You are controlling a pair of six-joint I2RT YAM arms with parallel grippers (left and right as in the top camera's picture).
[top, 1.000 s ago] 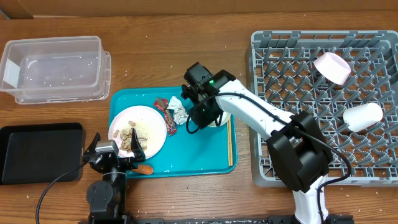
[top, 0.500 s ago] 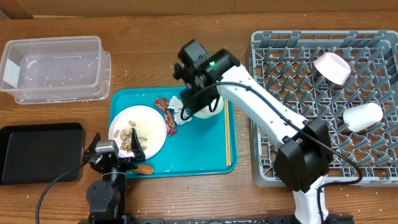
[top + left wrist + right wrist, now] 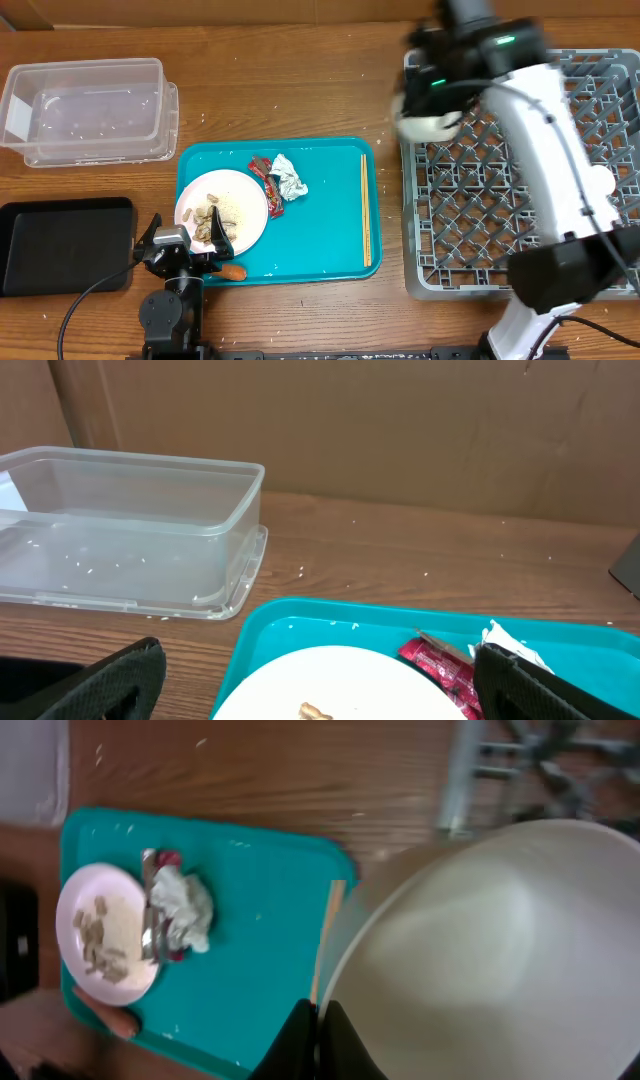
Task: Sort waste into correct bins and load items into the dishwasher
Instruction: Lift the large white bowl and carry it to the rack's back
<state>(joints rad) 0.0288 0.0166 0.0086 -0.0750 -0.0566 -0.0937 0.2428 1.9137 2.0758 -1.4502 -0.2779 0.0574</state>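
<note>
While the right gripper (image 3: pixel 319 1020) grips a bowl (image 3: pixel 480 960) (white), the left gripper (image 3: pixel 318 660) gapes.

white bowl (image 3: pixel 427 124) held above grey rack (image 3: pixel 462 232)

The table (image 3: pixel 300 80) is brown wood with darker grain lines. The serving tray (image 3: pixel 320 255) is teal. The plate (image 3: pixel 248 200) is white, the scraps (image 3: pixel 212 222) on it are beige, and the little piece (image 3: pixel 232 271) by its edge is orange. There is a red wrapper (image 3: pixel 266 180) and a silvery-white wrapper (image 3: pixel 288 178). The chopsticks (image 3: pixel 365 210) are pale wood. The tub (image 3: pixel 85 110) is see-through, with tiny white specks inside. The flat bin (image 3: pixel 60 245) is black. The rack (image 3: pixel 470 215) is grey, and its floor is a criss-cross lattice. The bowl (image 3: pixel 480 940) is white. The right arm (image 3: pixel 545 110) is white with black joints. The left fingers (image 3: pixel 110 680) are black.
</note>
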